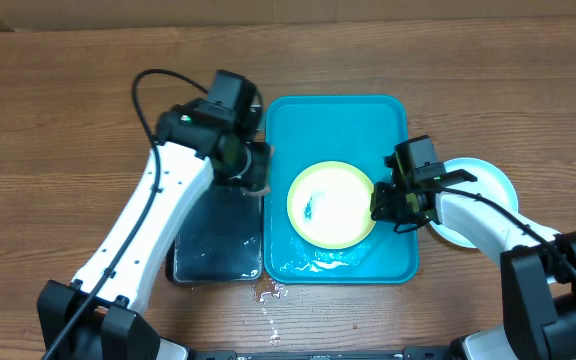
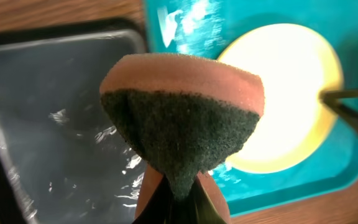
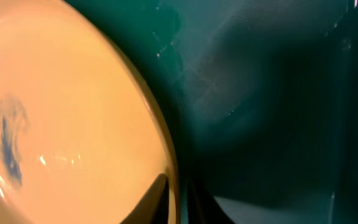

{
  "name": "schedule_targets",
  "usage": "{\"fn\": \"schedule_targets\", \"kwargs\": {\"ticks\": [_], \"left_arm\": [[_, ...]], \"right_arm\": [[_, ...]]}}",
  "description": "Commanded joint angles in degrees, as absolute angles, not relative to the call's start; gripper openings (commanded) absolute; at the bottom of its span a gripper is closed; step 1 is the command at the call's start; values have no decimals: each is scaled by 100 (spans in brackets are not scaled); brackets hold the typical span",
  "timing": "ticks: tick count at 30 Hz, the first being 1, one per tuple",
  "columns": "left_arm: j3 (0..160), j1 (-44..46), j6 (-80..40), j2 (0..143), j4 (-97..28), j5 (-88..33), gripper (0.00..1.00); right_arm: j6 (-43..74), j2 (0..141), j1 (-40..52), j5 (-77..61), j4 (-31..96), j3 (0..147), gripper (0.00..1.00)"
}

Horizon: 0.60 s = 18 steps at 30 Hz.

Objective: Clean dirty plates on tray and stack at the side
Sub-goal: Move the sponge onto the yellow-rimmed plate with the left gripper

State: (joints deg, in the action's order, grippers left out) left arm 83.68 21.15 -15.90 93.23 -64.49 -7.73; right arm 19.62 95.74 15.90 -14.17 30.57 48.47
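Sponge [image 2: 182,106] pinched in our left claw [image 2: 178,202] hovers by the tray [image 1: 388,120] while our right claw [image 3: 176,199] clamps the plate [image 3: 61,112] by its rim, which could slip free when we scrub.

On my overhead feed a black tray [image 1: 216,235] sits on the wooden bench [image 1: 48,120], its floor wet and glinting. A small puddle [image 1: 271,292] lies just off one corner. My left wrist feed shows a sponge [image 2: 182,118], orange foam over dark green scourer, above that tray's edge.
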Motion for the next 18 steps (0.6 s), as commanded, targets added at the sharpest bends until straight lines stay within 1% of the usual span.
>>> {"fn": "schedule_targets", "kwargs": {"ticks": [1,6,11,14,18], "left_arm": [[8453,2443,-1905,9448,-6136,-972,4],[8449,2969,-2335,9896,-5583,-1092,4],[8449,3500,-2762,10722,-5059,-1278,4],[8449,3660,-3116,11242,-4764,-1413,4],[8449,3649,-3264,11710,-4517,-1638,4]], "right_arm": [[2021,9692,1695,-1151,3055,4947,4],[2259,9765,1730,-965,3168,4947,4],[2274,9765,1730,-967,3218,4945,4],[2272,9765,1730,-965,3273,4947,4],[2272,9765,1730,-965,3328,4947,4]]}}
